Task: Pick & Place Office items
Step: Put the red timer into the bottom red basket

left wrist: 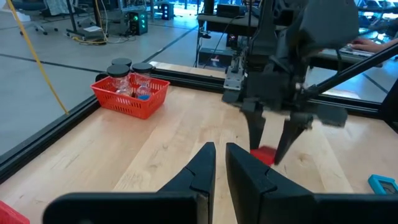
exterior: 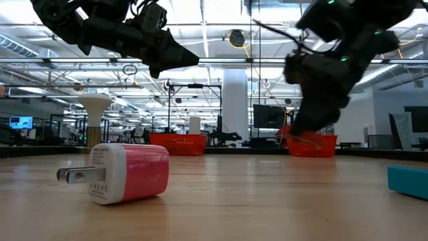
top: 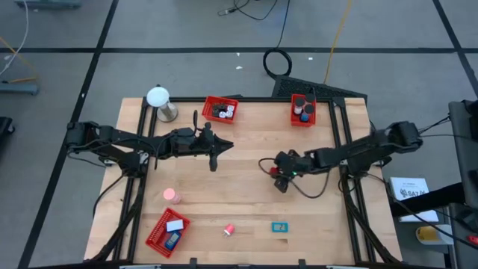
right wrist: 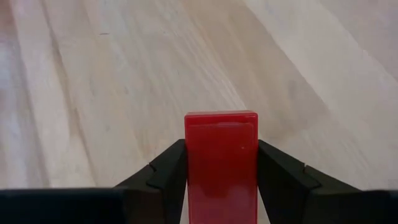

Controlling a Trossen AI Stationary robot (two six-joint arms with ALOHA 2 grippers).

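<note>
Robotics lab or workshop: open industrial hall with exposed ceiling trusses point(exterior: 221, 63), computer monitors point(exterior: 269, 116), floor cables point(top: 254, 9), black-framed wooden surface point(top: 246, 198).

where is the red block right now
The red block sits clamped between the right pincer's fingers, at the table's middle right in the high view, just above the wood.

Overhead, table-level, wrist cams (shared table point(top: 246, 194))

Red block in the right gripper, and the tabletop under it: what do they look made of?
The red block, clamped between the right gripper fingers, looks like glossy moulded plastic: smooth faces, soft reflections, rounded edges; it could be lacquered instead. The tabletop looks like pale finished wood, with visible grain and plank seams.
</note>
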